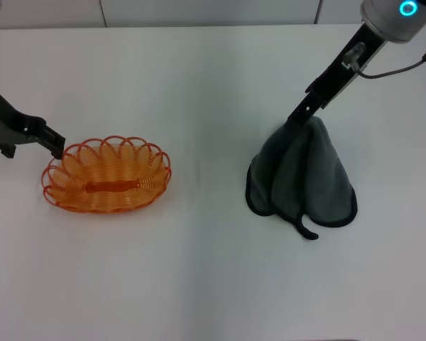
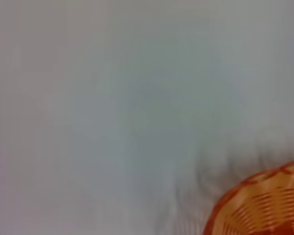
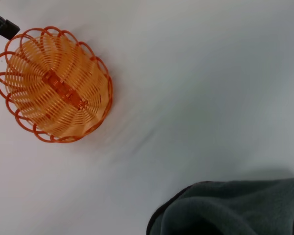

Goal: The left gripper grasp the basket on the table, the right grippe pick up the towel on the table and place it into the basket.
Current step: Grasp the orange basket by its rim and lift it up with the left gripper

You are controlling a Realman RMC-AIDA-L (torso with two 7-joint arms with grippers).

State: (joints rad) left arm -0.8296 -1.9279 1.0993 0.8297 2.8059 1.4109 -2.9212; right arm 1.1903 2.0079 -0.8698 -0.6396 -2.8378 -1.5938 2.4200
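On the desk's [image 1: 199, 284] right we note the right hand [image 1: 298, 116] clenched on the towel's [image 1: 305, 177] peak, basket [image 1: 106, 175] well left, left hand [image 1: 57, 147] open beside its rim.

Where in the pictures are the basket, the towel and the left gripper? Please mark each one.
basket [image 1: 106, 186]: head view, on the orange woven bottom inside the rim.
towel [image 1: 319, 177]: head view, on the grey cloth hanging below the pinched top.
left gripper [image 1: 55, 144]: head view, at the black fingertips by the basket's rim.

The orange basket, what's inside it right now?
Nothing: the basket shows only its own wire bottom. The towel hangs from the right end effector, its lower edge on the table.
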